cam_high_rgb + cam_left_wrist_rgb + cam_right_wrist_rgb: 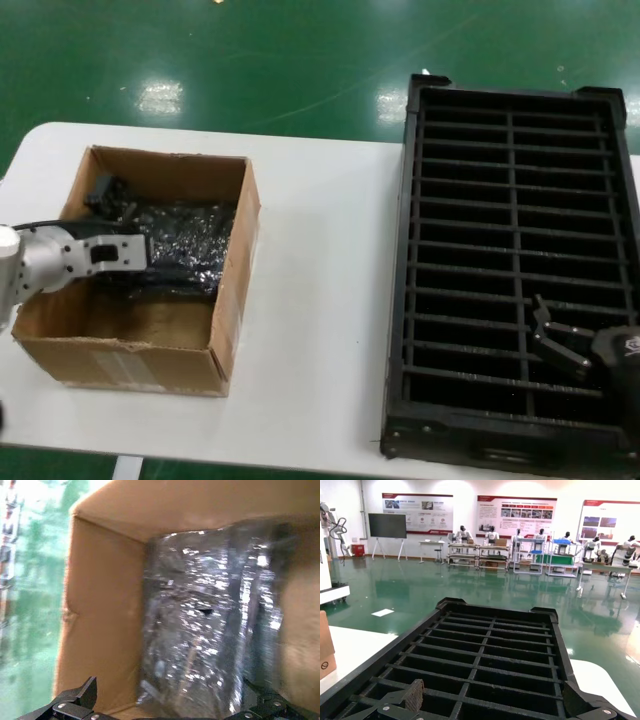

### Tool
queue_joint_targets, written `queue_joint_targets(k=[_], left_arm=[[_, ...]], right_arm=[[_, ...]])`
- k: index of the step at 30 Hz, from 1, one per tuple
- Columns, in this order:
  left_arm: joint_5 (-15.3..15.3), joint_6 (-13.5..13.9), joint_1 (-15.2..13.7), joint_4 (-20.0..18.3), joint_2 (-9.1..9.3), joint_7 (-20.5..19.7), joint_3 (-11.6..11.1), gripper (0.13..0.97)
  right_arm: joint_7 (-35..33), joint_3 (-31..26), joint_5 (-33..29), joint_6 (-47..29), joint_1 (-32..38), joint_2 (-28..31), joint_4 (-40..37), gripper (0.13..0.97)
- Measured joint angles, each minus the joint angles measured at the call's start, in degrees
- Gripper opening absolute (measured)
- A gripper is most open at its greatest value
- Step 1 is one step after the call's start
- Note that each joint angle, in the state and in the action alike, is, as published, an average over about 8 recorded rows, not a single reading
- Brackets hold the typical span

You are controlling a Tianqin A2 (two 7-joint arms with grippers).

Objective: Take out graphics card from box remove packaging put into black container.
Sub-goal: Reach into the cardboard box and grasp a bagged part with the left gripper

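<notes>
The brown cardboard box (120,345) stands on the left of the table, open at the top. Crinkly, shiny plastic packaging (185,240) fills its far half. The graphics card is hidden; what the bags (205,625) hold cannot be made out. My left gripper (125,205) is down inside the box. It (172,694) is open, with its fingers spread on either side of the nearest bag's edge. The black container (512,120) lies on the right with empty slots. Over its near right corner hovers my right gripper (555,335), which (497,696) is open and holds nothing.
A strip of white table (320,290) separates the box from the container. The near part of the box floor (130,315) is bare cardboard. Green floor (250,60) lies beyond the table's far edge. The box corner (75,517) rises close beside my left gripper.
</notes>
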Motion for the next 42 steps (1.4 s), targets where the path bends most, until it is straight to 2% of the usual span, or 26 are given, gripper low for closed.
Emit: queue_joint_targets(k=[4, 7, 14, 18, 23, 31, 32, 40, 42], left_arm=[[-2.6, -3.4, 0.6, 0.0, 1.31, 4.6, -3.3, 0.966], [-4.6, -4.9, 0.9, -0.1, 2.14, 8.2, -5.8, 0.958], [-8.9, -6.6, 1.4, -0.2, 3.23, 16.8, -11.2, 0.937], [-10.1, -6.7, 1.6, -0.1, 3.19, 19.9, -13.0, 0.888], [-9.9, -6.0, 1.8, -0.1, 2.74, 20.5, -13.4, 0.84], [-8.0, -3.8, 2.3, -0.1, 1.77, 20.0, -12.2, 0.678], [-7.8, -3.6, 2.3, -0.1, 1.64, 20.0, -12.1, 0.678], [-7.3, -3.1, 2.2, -0.1, 0.71, 18.9, -12.1, 0.461], [-7.2, -3.2, 2.2, -0.1, 0.52, 18.3, -12.3, 0.461]], right_arm=[[0.0, 0.0, 0.0, 0.0, 0.0, 0.0, 0.0, 0.966], [0.0, 0.0, 0.0, 0.0, 0.0, 0.0, 0.0, 0.966], [0.0, 0.0, 0.0, 0.0, 0.0, 0.0, 0.0, 0.966], [0.0, 0.0, 0.0, 0.0, 0.0, 0.0, 0.0, 0.966], [0.0, 0.0, 0.0, 0.0, 0.0, 0.0, 0.0, 0.966], [0.0, 0.0, 0.0, 0.0, 0.0, 0.0, 0.0, 0.966], [0.0, 0.0, 0.0, 0.0, 0.0, 0.0, 0.0, 0.966], [0.0, 0.0, 0.0, 0.0, 0.0, 0.0, 0.0, 0.966], [0.0, 0.0, 0.0, 0.0, 0.0, 0.0, 0.0, 0.966]])
